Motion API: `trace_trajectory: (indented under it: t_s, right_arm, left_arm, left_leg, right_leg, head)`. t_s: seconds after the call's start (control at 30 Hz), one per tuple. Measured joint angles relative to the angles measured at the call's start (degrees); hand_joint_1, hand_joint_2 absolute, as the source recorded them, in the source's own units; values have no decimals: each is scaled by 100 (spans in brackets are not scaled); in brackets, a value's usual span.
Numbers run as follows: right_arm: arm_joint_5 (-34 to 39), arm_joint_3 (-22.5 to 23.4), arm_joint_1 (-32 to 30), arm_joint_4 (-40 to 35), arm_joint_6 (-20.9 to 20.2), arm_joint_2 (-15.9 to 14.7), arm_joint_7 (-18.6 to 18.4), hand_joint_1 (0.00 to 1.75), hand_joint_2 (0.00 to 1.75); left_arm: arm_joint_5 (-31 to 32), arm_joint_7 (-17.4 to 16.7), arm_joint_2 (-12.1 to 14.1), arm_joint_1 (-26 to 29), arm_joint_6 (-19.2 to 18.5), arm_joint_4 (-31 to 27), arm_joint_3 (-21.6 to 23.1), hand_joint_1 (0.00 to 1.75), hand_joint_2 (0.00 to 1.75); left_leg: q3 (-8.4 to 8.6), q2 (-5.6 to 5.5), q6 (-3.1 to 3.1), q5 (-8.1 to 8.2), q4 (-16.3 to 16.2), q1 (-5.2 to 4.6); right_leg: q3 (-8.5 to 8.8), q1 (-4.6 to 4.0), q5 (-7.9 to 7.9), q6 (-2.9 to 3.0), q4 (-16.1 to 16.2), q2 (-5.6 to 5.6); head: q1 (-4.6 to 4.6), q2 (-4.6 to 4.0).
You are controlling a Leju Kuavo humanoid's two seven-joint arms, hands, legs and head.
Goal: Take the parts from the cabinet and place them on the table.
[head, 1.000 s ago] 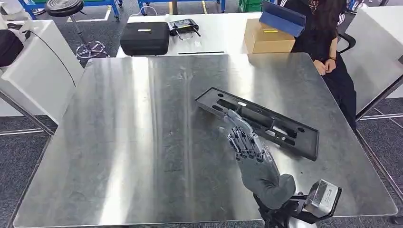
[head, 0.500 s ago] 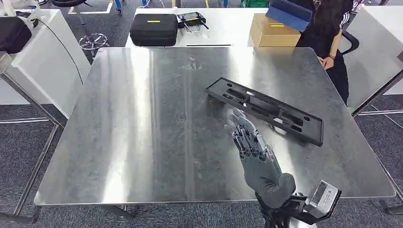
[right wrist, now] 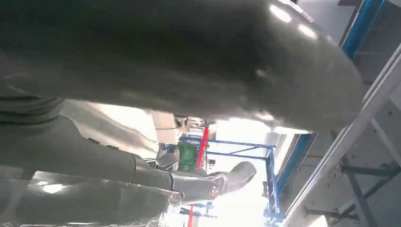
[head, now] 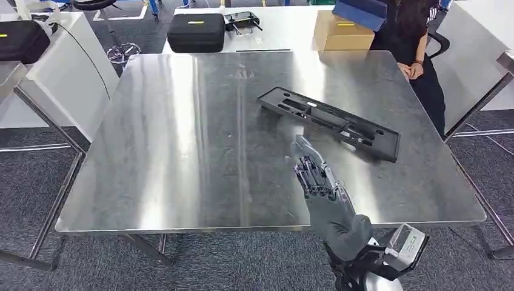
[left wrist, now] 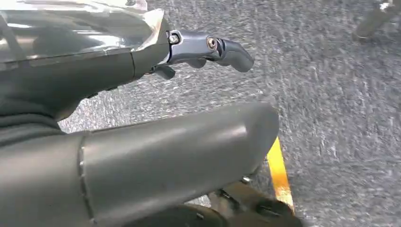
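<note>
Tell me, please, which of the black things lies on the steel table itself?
The long flat black tray; the black case sits on the white table behind.

Person (head: 418,36) cut off at the top edge (head unseen), black case (head: 21,39) clipped left

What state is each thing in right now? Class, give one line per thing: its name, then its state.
Black part: lying flat on the table, not held.
Right hand: raised over the table, fingers apart, holding nothing, clear of the part.
Left hand: holding nothing, hanging above the floor.
Steel table: standing, carrying the part.
Black case: closed, on the far white table.
Cardboard box: closed.
</note>
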State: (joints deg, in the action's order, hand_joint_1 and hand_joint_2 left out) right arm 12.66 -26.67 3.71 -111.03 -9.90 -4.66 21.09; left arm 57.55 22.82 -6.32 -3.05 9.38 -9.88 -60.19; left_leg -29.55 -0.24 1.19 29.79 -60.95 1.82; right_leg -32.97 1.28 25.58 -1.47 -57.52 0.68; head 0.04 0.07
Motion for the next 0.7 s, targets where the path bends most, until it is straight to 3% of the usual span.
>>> trace_trajectory:
  t_s: [0.03,0.1,0.17,0.2,0.23,0.3,0.33,0.37,0.4,0.43,0.47,0.5,0.53,0.57,0.63,0.67,0.7]
  right_arm:
    - [-7,2,3,0,7,0,0,0,0]
    - [-18,-2,13,0,15,0,0,0,0]
    - [-15,-4,9,0,26,-2,0,0,0]
    - [-13,0,12,2,26,-4,0,0,0]
    - [-13,-2,12,2,26,-4,0,0,0]
    - [-15,-2,11,2,24,-7,0,0,0]
    - [-15,-2,10,4,26,-9,0,0,0]
    - [-13,-2,7,9,26,-9,0,0,0]
    - [2,2,-2,11,37,-11,6,0,0]
    - [15,7,-22,11,54,-11,33,0,0]
    - [35,15,-54,7,79,-13,53,0,0]
    - [42,28,-82,-6,111,-13,78,0,0]
    - [42,46,-110,-44,133,-15,103,0,0]
    - [42,63,-130,-83,149,-17,147,0,0]
    - [35,105,-224,-105,151,-35,186,0,0]
    - [31,114,-275,-107,149,-42,188,0,0]
    - [28,118,-291,-109,146,-42,195,0,0]
  left_arm:
    - [7,0,-9,-4,-4,-2,0,0,0]
    - [11,0,2,-4,-4,-2,2,0,0]
    - [11,0,4,9,-2,-2,2,0,0]
    - [11,0,4,1,0,-2,2,0,0]
    - [9,0,11,-6,2,-4,2,0,0]
    - [7,0,22,-5,2,-9,2,0,0]
    - [9,0,20,-4,2,-9,2,0,0]
    - [9,0,15,-2,11,-9,2,0,0]
    - [9,0,9,-2,59,-9,2,0,0]
    - [17,0,-13,-2,113,-9,2,0,0]
    - [48,0,-35,-6,155,-9,7,0,0]
    - [83,4,-52,-20,179,-9,15,0,0]
    - [103,7,-72,-24,190,-9,20,0,0]
    - [127,15,-87,-28,190,-9,20,0,0]
    - [155,35,-81,-30,123,-9,22,0,0]
    - [157,37,-70,-20,83,-9,22,0,0]
    - [144,37,-35,-19,72,-9,22,0,0]
  left_leg:
    - [132,-35,-5,99,214,-57]
    - [62,-55,-79,103,227,-77]
    - [-50,-34,-246,2,253,-96]
    - [-86,9,-322,-58,257,-88]
    - [-162,9,-403,-114,257,-93]
    - [-342,26,-450,-259,254,-112]
    - [-428,34,-451,-333,250,-127]
    - [-527,42,-451,-411,245,-139]
    - [-627,50,-445,-482,241,-149]
    - [-707,57,-441,-549,240,-154]
    - [-788,55,-427,-624,240,-156]
    - [-830,48,-408,-692,237,-158]
    - [-862,37,-372,-742,231,-178]
    - [-877,48,-337,-806,235,-177]
    - [-866,69,-262,-946,308,-146]
    - [-873,61,-212,-1023,349,-167]
    - [-946,31,-184,-914,311,-127]
  right_leg:
    - [-78,-17,-23,-36,-52,-2]
    - [-117,-35,-103,-149,-58,-2]
    - [-158,-40,-176,-245,-30,-11]
    - [-207,-4,-37,-229,-119,-22]
    - [-338,-16,247,-162,-367,-27]
    - [-610,-17,819,-84,-1224,-38]
    - [-688,-20,966,-97,-1610,-44]
    - [-673,-20,959,-146,-1835,-44]
    - [-542,-22,825,-213,-1812,-44]
    - [-314,-29,635,-270,-1576,-44]
    - [56,-40,463,-292,-1113,-44]
    - [479,-63,455,-241,-549,-43]
    - [878,-95,650,-140,22,-37]
    - [1045,-143,739,-92,345,-36]
    - [910,-186,661,-54,259,-57]
    - [864,-168,584,7,280,-57]
    - [786,-32,478,59,306,-41]
  head:
    - [-18,0]
    - [-9,0]
    - [-2,0]
    - [0,0]
    - [9,0]
    - [28,0]
    - [26,0]
    - [24,0]
    - [24,0]
    - [24,0]
    - [22,0]
    - [26,0]
    - [24,0]
    - [13,0]
    - [26,0]
    - [15,0]
    - [28,0]
